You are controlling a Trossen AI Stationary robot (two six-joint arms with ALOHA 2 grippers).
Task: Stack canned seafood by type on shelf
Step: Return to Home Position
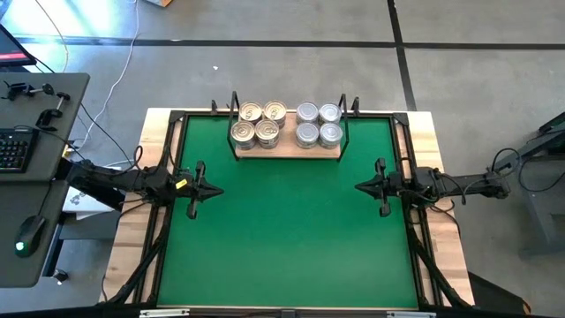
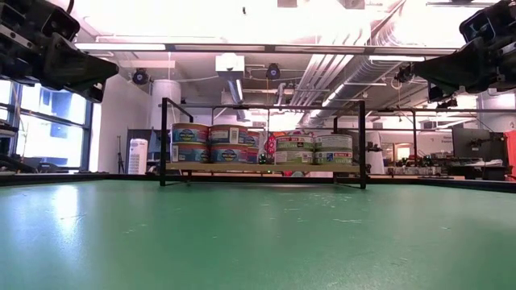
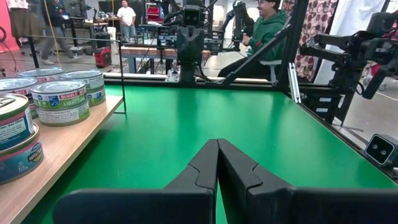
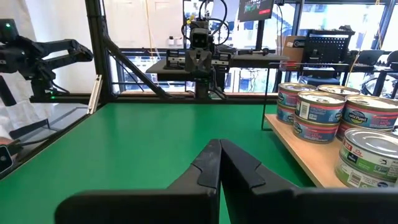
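Note:
The wooden shelf (image 1: 287, 150) with black wire uprights stands at the far middle of the green mat. On it the canned seafood sits in two groups, stacked two high in the low view: gold-lidded tins (image 1: 259, 123) on the left, silver-lidded tins (image 1: 319, 124) on the right. The same tins show in the low view (image 2: 214, 143) (image 2: 314, 149). My left gripper (image 1: 219, 189) is shut and hovers level over the mat's left side. My right gripper (image 1: 357, 186) is shut and hovers level over the mat's right side. Both hold nothing.
A black frame (image 1: 177, 119) runs round the mat. A desk with a keyboard (image 1: 11, 150) and mouse stands left of the table. People sit and stand in the room beyond (image 3: 261, 25). Bare mat (image 1: 287, 238) lies between the grippers and the near edge.

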